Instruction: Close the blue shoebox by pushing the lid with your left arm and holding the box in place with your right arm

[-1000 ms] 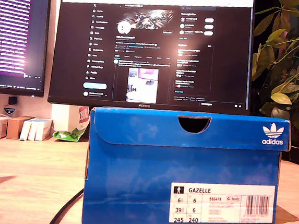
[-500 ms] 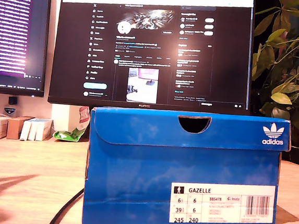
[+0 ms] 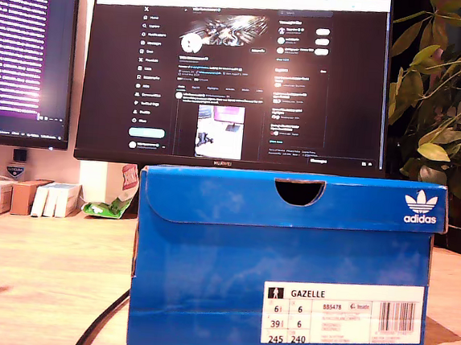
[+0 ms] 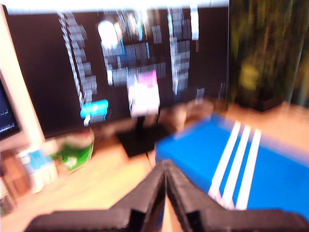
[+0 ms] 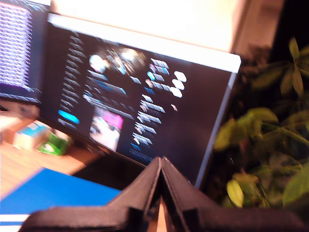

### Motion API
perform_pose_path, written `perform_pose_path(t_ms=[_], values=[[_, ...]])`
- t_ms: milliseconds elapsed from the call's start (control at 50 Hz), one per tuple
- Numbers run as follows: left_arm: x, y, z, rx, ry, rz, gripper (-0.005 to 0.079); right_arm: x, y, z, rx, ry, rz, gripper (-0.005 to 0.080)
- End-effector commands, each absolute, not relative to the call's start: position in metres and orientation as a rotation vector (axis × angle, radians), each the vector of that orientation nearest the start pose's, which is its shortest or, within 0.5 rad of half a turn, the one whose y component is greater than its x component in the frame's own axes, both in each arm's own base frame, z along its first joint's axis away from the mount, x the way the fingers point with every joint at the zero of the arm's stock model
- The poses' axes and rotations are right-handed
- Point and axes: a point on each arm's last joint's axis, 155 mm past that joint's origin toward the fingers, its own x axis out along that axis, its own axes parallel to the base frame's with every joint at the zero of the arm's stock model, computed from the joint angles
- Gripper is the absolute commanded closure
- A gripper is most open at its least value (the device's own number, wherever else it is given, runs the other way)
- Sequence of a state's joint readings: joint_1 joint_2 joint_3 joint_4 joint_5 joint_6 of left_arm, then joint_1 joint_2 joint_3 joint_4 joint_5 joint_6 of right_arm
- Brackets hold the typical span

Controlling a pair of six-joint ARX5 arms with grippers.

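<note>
First gripper: my first gripper (image 4: 164, 166) hangs above the near end of the shoebox, fingers pressed together, pinching nothing; the wrist picture is smeared, which I read as the arm in motion.
Second gripper: my second gripper (image 5: 161, 164) is also pressed together and empty, high over a corner of the lid, aimed at the monitor and the houseplant (image 5: 270, 145).
Shoebox: the blue Adidas shoebox (image 3: 283, 262) stands on the wooden desk (image 3: 36, 268), in the same spot as a second ago; its lid (image 3: 293, 196) sits flat, flap down over the front.
Changed: only the shadow on the desk at the exterior view's left has shrunk.
Meaning: both arms are off the box; closing looks complete.
</note>
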State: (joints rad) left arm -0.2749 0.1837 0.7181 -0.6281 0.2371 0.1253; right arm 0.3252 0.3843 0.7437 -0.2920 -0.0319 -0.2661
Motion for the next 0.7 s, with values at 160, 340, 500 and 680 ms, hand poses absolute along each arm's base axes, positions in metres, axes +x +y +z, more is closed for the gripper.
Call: perform_pose_path(t_ms=[160,340,500,680], values=[[0.148,-0.079,0.293,0.167,0.056,-0.479,0.0762,0.211,0.07,0.354,-0.297,-0.113,0.301,0.0764],[0.134,-0.071,0.282,0.166,0.073,-0.46,0.0762,0.21,0.064,0.338,-0.296,-0.097,0.273,0.0764],[0.135,-0.072,0.281,0.127,0.078,-0.466,0.0762,0.212,0.06,0.323,-0.171,-0.127,0.251,0.0764],[0.152,-0.08,0.288,0.043,0.008,-0.475,0.0762,0.223,0.065,0.311,-0.045,-0.145,0.259,0.0764]])
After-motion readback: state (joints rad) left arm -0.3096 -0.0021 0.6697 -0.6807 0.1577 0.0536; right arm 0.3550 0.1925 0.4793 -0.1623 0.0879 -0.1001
